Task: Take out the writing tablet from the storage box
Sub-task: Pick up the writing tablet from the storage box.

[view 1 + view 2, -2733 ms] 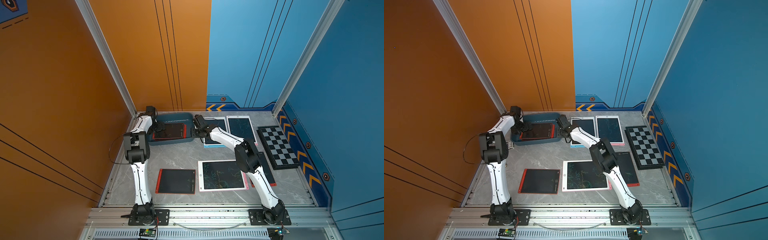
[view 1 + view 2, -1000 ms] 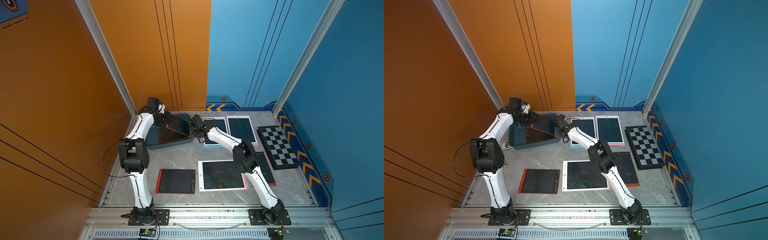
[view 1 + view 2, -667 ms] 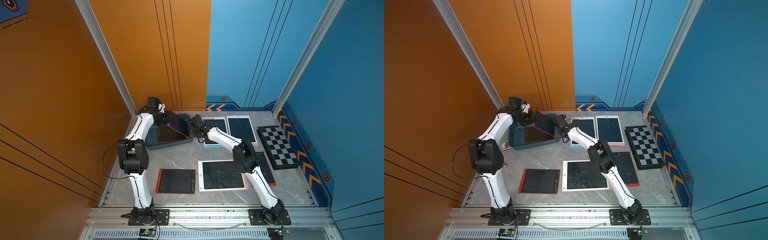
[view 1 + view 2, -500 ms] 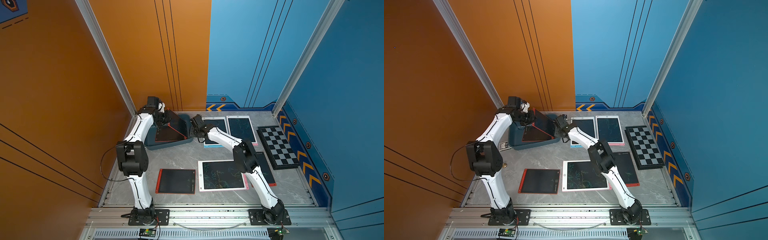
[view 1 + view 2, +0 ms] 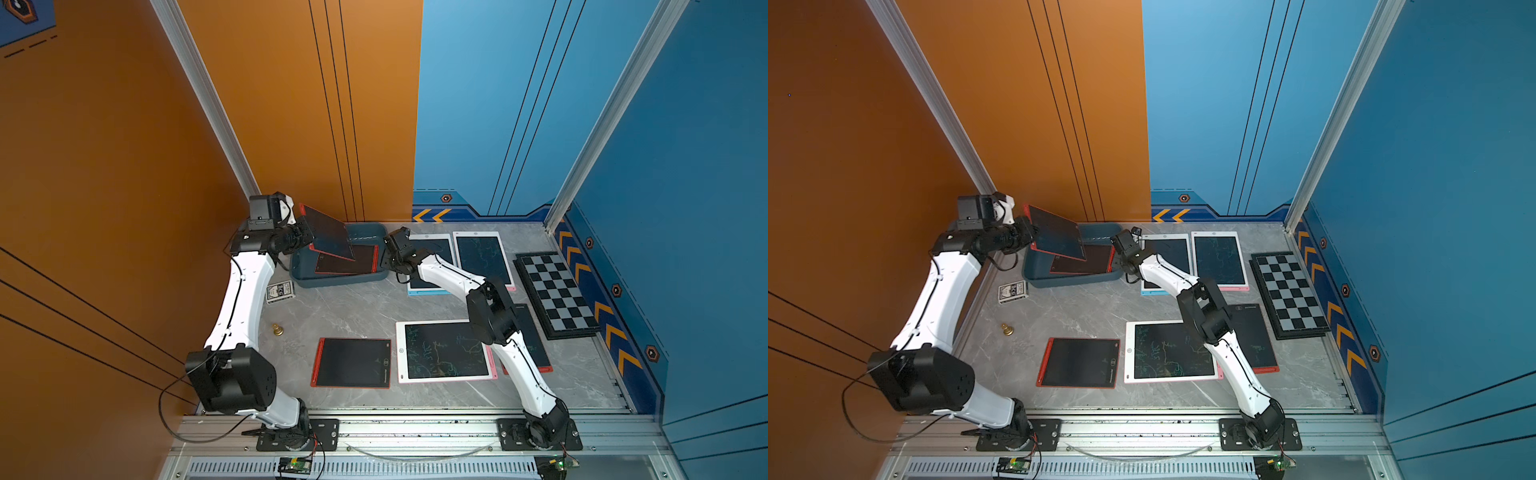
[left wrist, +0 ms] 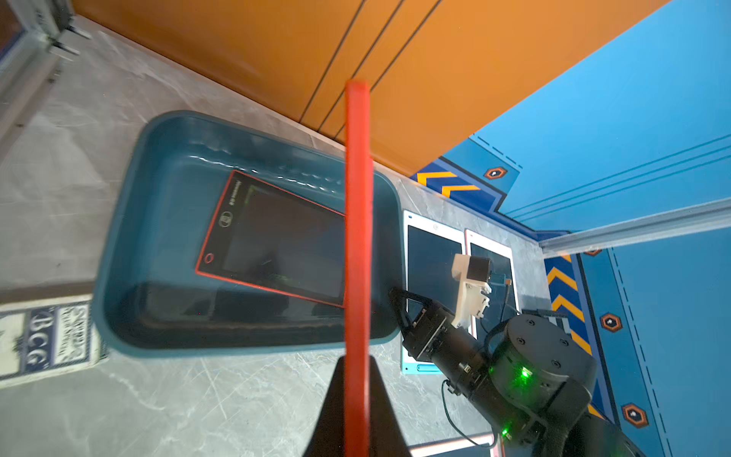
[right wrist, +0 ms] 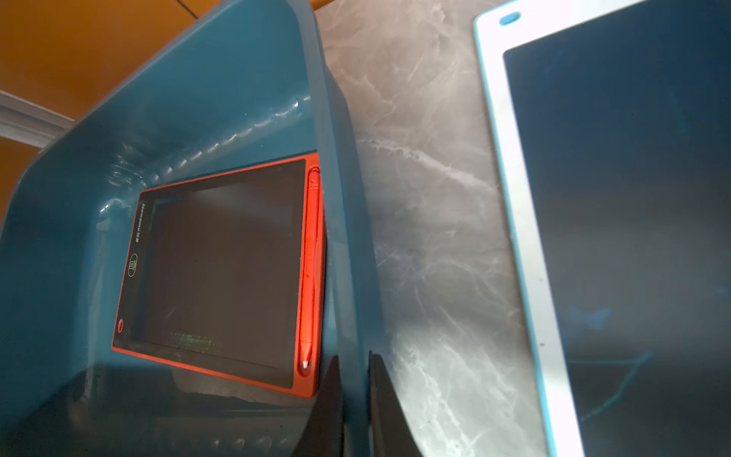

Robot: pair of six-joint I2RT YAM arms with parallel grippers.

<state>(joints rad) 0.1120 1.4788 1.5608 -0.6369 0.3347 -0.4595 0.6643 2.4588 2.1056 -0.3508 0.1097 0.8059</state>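
Left wrist view: the red-framed writing tablet point(image 6: 357, 221) shows edge-on, running straight out of the left gripper point(image 6: 357, 368), whose jaws are pinched tight on its near edge. In a top view the same tablet point(image 5: 328, 232) hangs tilted over the storage box point(image 5: 332, 283). Its high end is over the box's left end and its low end is over the box's middle. Whether that low edge is clear of what lies beneath, I can't tell.

Flat on the box floor, against the right wall, lies a second red tablet point(image 7: 221, 269) with its stylus point(image 7: 310, 269) clipped along one side. The right gripper point(image 7: 354, 368) is clamped on that right wall, one finger inside and one outside, pinning the box.

So the step in hand looks like the lift-out: the tablet is gripped and raised, but not yet carried away. My read on the next move: raise it until the low edge clears the rim, then swing it away to bare table on the near side of the box. The right pincer should hold on so the box doesn't drag.

Against the earlier pictures: a few seconds back this tablet lay flat in the box. A second ago it stood propped steeply with one edge down inside. Now it looks higher and less steep, and the second tablet is uncovered.
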